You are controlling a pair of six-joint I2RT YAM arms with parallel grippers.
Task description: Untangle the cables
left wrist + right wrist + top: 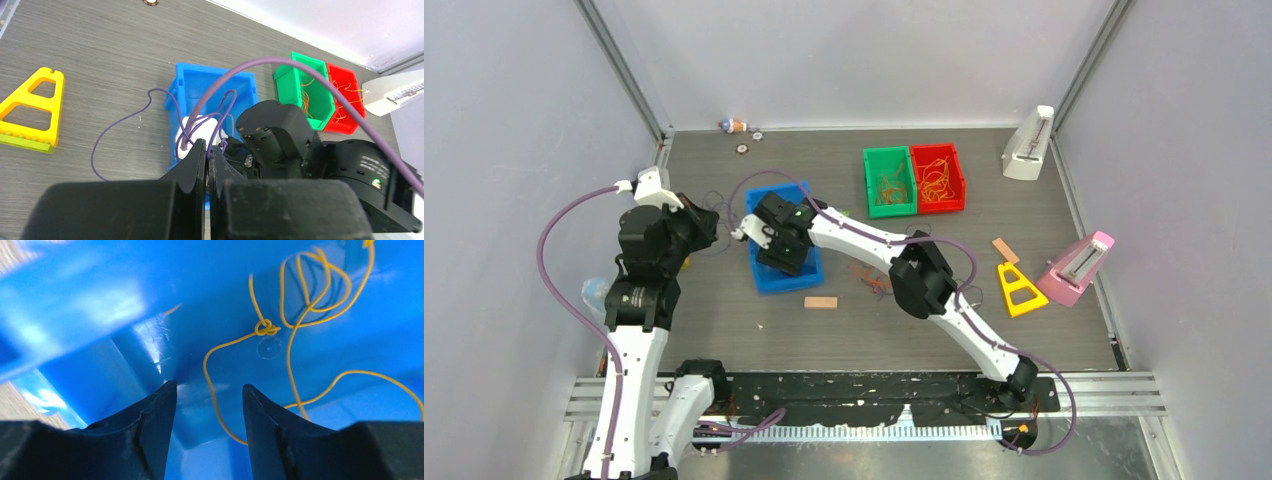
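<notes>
My left gripper [207, 150] is shut on a thin dark purple cable [93, 152] that loops out over the table on the left and back over the blue bin [190, 82]. In the top view it [707, 222] sits just left of that bin [816, 275]. My right gripper [210, 387] is open, low inside the blue bin [100, 305]. A yellow cable [210, 385] with a knot [267, 329] runs between its fingers, untouched. From above, the right gripper [774, 255] points down into the bin. More orange and yellow cables fill the green bin [890, 181] and the red bin [937, 178].
A small red-orange tangle [876, 282] lies on the table under the right forearm. Wooden blocks [820, 302] [1005, 250], a yellow triangle [1021, 290], a pink metronome [1076, 268] and a white one [1029, 145] stand around. Another yellow triangle [30, 110] lies near the left arm.
</notes>
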